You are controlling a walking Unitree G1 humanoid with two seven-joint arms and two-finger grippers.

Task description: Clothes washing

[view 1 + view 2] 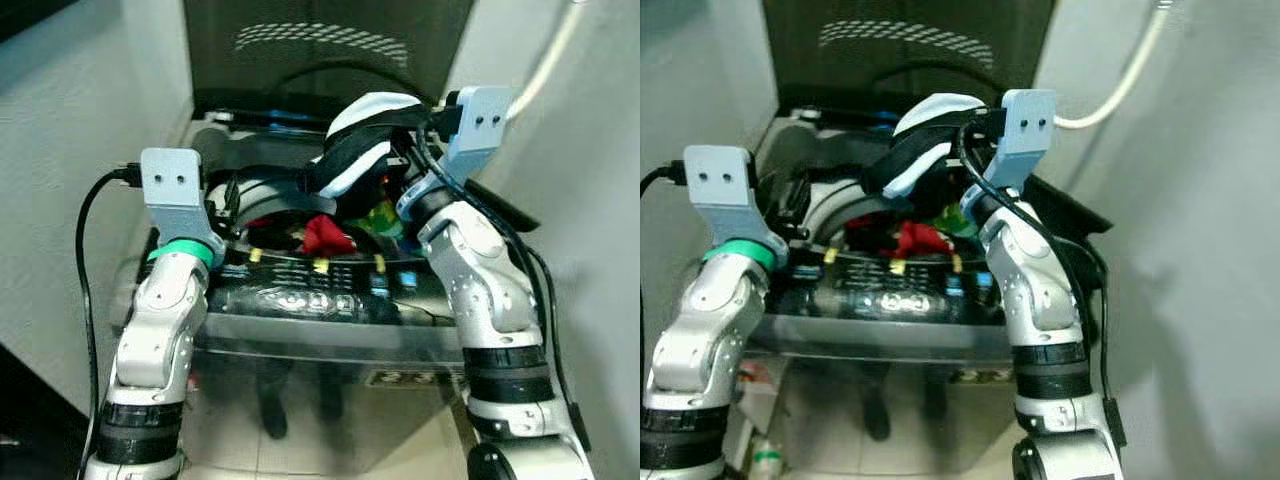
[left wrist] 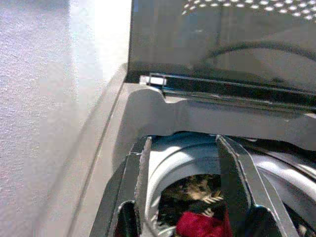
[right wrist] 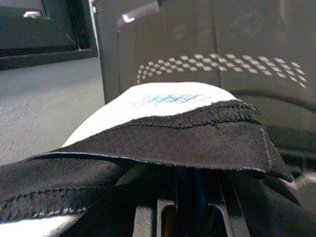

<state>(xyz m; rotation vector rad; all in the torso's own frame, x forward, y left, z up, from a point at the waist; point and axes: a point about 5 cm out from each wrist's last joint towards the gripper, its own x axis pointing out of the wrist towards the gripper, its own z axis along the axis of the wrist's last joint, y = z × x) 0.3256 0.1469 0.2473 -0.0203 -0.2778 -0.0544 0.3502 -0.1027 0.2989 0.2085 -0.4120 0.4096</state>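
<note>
Two tools over washer (image 1: 300, 300) opening: right tool (image 1: 385, 150) clamped on black-and-white garment (image 1: 360, 135), stitched hem seen from wrist; left tool (image 2: 182, 197) spread, red cloth (image 2: 202, 224) below.

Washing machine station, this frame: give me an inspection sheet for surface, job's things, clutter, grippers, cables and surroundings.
Surface: top-loading washing machine, lid raised, drum open.
Job's things: black-and-white garment held over the drum; red cloth and green item inside.
Clutter: black cloth over the machine's right edge.
Grippers: right gripper draped by the garment, apparently gripping it; left gripper open, empty, at the drum's edge.
Cables: black cables along both arms; white hose on the wall.
Surroundings: pale walls close on both sides, tiled floor.
</note>
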